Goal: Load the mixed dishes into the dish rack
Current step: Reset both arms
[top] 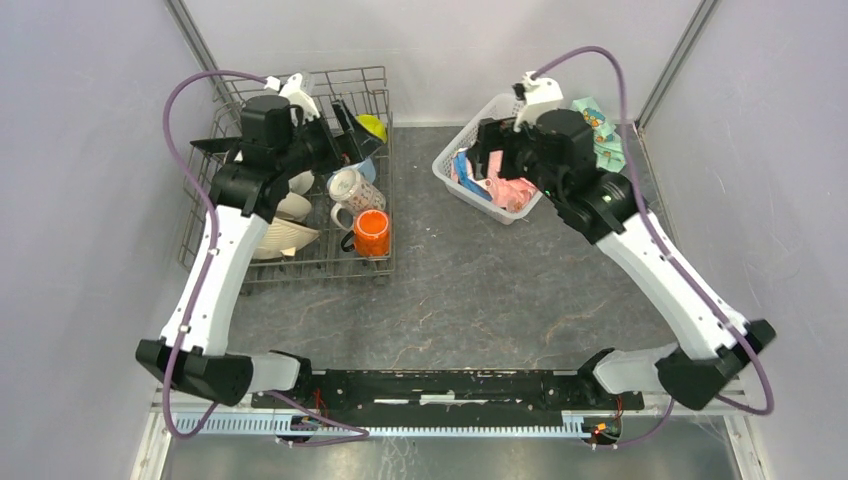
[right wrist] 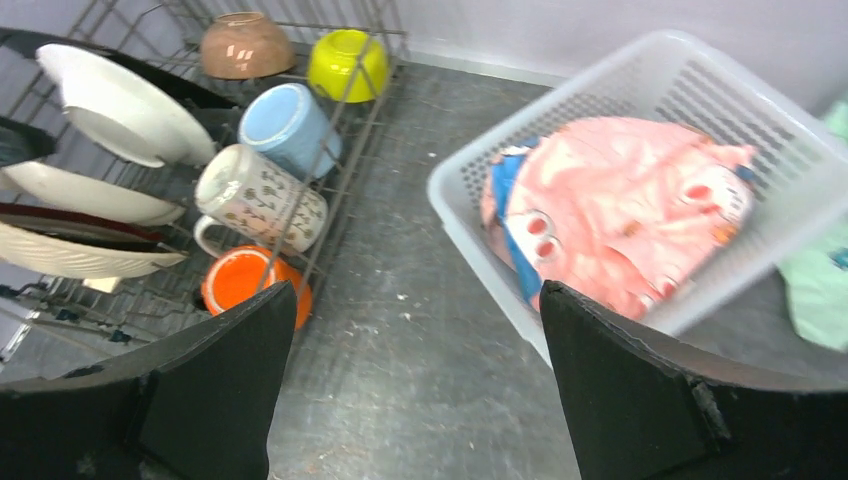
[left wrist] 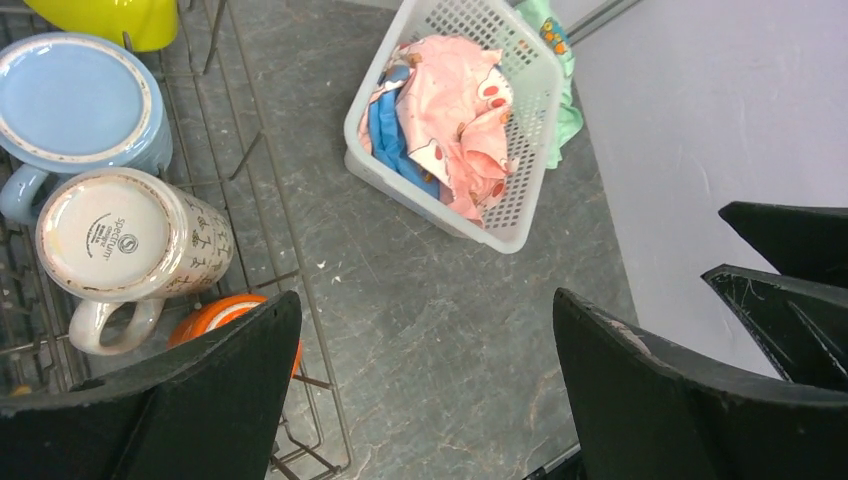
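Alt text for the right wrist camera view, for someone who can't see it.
The open right gripper hangs over a grey table between a wire dish rack on the picture's left, holding plates, two bowls and three mugs, and a white plastic basket on the picture's right with a pink cloth in it.

Bright even light, faint shadows — right wrist blurred

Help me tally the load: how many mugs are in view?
3, all along the dish rack's right side: light-blue mug farthest back, white patterned mug in the middle, orange mug nearest. Others may be hidden.
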Motion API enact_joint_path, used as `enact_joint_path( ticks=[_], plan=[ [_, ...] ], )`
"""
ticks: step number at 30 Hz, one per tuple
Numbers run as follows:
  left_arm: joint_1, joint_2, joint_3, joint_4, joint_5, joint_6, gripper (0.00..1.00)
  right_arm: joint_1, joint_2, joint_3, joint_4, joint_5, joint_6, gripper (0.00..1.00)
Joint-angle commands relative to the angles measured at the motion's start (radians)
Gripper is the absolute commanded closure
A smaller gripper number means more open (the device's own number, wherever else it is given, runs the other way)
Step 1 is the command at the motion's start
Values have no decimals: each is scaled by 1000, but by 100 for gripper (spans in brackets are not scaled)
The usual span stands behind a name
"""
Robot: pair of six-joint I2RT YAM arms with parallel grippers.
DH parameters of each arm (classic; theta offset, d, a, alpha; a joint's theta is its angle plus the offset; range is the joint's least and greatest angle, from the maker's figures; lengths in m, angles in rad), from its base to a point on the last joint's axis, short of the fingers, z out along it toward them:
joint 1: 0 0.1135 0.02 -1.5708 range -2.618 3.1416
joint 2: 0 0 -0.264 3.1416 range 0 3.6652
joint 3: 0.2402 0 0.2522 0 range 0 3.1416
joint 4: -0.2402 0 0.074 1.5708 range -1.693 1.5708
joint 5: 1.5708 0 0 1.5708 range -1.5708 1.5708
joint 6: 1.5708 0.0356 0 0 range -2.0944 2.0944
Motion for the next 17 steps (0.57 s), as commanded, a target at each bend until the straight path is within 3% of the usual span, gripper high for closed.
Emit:
enact_joint_path(
  ticks=[1, 10, 17],
  plan=[
    [4, -82, -1, 36, 35, 5, 0, 1, -116, -23, -143, 185, 50, 2],
    [4, -215, -138, 115, -22, 29, 0, 2, -319, -203, -164, 228, 148, 2],
    [4, -245, -193, 144, -17, 1, 0, 1, -342, -235, -145, 215, 164, 2]
  ],
)
